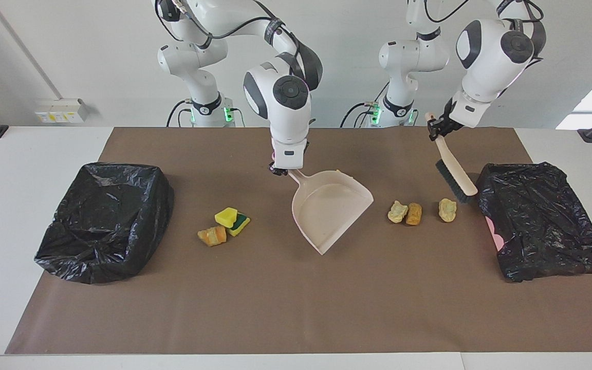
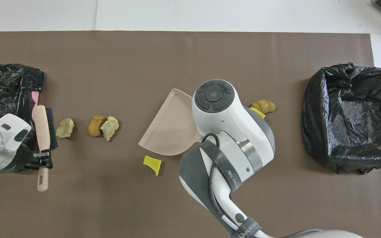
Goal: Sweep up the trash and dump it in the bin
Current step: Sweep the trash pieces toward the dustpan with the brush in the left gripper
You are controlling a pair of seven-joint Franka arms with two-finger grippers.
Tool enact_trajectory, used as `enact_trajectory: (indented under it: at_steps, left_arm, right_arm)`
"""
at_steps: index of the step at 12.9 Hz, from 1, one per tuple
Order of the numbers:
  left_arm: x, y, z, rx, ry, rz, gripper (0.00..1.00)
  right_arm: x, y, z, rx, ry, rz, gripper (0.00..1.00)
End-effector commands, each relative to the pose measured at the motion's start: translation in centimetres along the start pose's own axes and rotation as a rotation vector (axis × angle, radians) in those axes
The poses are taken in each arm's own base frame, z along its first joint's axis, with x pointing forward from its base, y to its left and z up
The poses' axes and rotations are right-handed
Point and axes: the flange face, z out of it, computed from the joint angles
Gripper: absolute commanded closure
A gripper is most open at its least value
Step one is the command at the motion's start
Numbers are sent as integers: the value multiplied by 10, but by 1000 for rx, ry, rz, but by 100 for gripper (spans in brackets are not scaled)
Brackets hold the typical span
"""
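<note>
Pre-sweep: left gripper (image 1: 437, 128) clamps brush (image 1: 455, 177), right gripper (image 1: 281, 171) clamps dustpan (image 1: 329, 208); you sweep lumps (image 1: 411, 212) into pan next.

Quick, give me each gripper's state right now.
Left gripper: shut on the brush, over the mat by the bin.
Right gripper: shut on the dustpan handle.
</note>
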Motion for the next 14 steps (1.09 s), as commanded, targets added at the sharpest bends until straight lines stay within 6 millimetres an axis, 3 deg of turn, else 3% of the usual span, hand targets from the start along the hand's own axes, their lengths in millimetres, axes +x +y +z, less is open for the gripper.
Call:
enact_trajectory:
  at_steps: [1, 3, 5, 8, 14]
  left_arm:
    - [12, -2, 31, 69, -23, 53, 100]
    - [24, -1, 53, 119, -30, 77, 100]
    - [27, 1, 60, 129, -17, 87, 100]
    - [22, 18, 67, 128, -12, 93, 100]
    - [-16, 133, 74, 3, 8, 90, 100]
  right_arm:
    - [-25, -13, 11, -53, -50, -153, 100]
    - [-42, -21, 32, -84, -68, -234, 100]
    - [-60, -33, 52, -104, -82, -296, 100]
    - [-68, -36, 62, -135, -92, -333, 100]
    - [-60, -25, 76, -157, -65, -409, 100]
